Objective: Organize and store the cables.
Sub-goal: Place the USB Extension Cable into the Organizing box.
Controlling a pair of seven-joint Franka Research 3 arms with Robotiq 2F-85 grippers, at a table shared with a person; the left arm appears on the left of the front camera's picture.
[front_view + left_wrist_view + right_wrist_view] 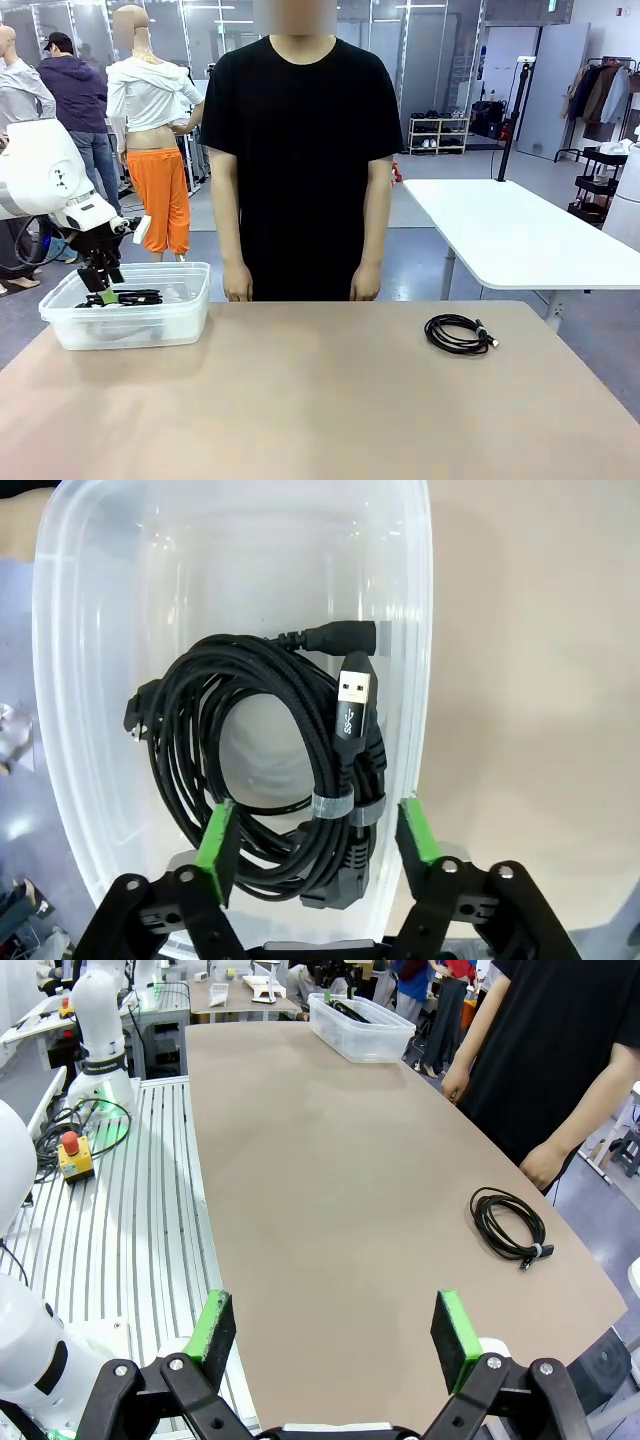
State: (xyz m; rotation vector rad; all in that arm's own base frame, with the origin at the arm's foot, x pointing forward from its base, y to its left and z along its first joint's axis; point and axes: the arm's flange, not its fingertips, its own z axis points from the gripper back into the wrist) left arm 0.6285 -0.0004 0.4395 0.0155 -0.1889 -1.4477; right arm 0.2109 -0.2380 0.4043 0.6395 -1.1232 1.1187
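Note:
A coil of black cables [250,770] lies inside the clear plastic bin [60,680], its USB plug [355,695] on top. My left gripper [316,845] hangs open just over the coil's near side, green pads on either side of it and apart from it. In the front view the left gripper [100,285] hangs over the bin [150,325] at the table's left, above the coil [130,297]. A second coiled cable [460,333] lies on the table at the right, also seen from the right wrist [510,1222]. My right gripper [335,1330] is open and holds nothing, above the table's near edge.
A person in a black shirt stands at the far edge, hands [237,285] hanging at the sides. The tan tabletop [300,400] stretches between bin and loose cable. A ribbed metal base with an emergency-stop box [75,1155] lies beside the table.

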